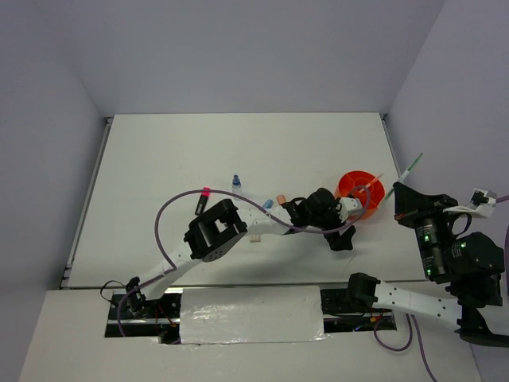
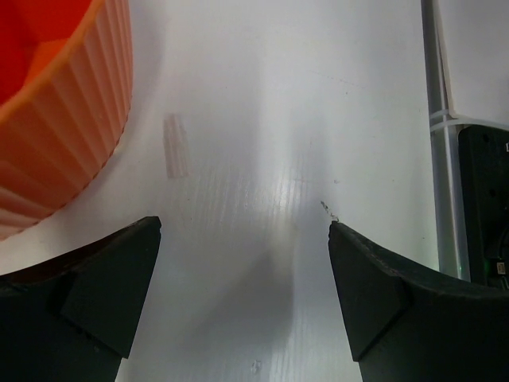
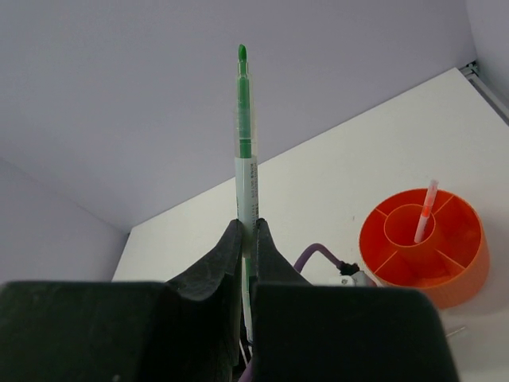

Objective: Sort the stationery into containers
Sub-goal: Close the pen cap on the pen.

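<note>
White table [image 1: 199, 159], pale lilac walls [image 1: 238, 48]; left gripper [image 2: 245, 229] spread by the orange bowl [image 2: 71, 119], right gripper [image 3: 248, 239] pinching a green pen [image 3: 244, 119].

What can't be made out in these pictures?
1. Top view: peach marker, too small to detail and partly behind the left arm.
2. Left wrist view: orange bowl cut off by the frame edge; contents unseen.
3. Right wrist view: green pen, lower end hidden inside the right end effector.

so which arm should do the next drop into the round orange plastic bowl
Probably right: the right gripper is shut on a thin green-and-white pen, the round orange plastic bowl in its view. The left gripper sits open and empty beside the bowl.
</note>
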You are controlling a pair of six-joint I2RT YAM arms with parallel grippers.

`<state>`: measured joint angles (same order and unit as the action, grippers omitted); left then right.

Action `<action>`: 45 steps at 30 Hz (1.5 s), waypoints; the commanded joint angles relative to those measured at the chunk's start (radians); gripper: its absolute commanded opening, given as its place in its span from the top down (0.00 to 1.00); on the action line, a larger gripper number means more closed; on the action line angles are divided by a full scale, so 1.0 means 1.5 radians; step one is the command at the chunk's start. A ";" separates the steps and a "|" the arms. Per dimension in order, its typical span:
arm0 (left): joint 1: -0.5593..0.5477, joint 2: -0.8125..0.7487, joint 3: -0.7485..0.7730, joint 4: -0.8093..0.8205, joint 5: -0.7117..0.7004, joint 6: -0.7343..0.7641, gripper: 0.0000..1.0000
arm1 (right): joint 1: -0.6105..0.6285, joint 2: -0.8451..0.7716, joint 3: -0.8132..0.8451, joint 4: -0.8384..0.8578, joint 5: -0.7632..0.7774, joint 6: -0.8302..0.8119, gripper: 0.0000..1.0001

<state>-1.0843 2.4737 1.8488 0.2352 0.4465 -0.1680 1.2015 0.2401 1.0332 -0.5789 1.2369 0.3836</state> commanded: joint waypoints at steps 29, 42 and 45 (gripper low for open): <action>-0.034 0.005 -0.086 0.347 -0.117 -0.073 0.02 | 0.000 0.014 -0.010 0.009 -0.041 0.013 1.00; -0.035 0.066 -0.004 0.278 -0.131 -0.068 0.08 | 0.000 0.007 -0.015 0.021 -0.065 -0.002 1.00; -0.035 0.083 0.017 0.260 -0.131 -0.072 0.08 | 0.001 0.004 -0.018 0.026 -0.074 -0.004 1.00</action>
<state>-1.1347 2.5649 1.8229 0.6121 0.2462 -0.2871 1.2015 0.2501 1.0103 -0.5835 1.1408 0.3962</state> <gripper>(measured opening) 0.919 0.034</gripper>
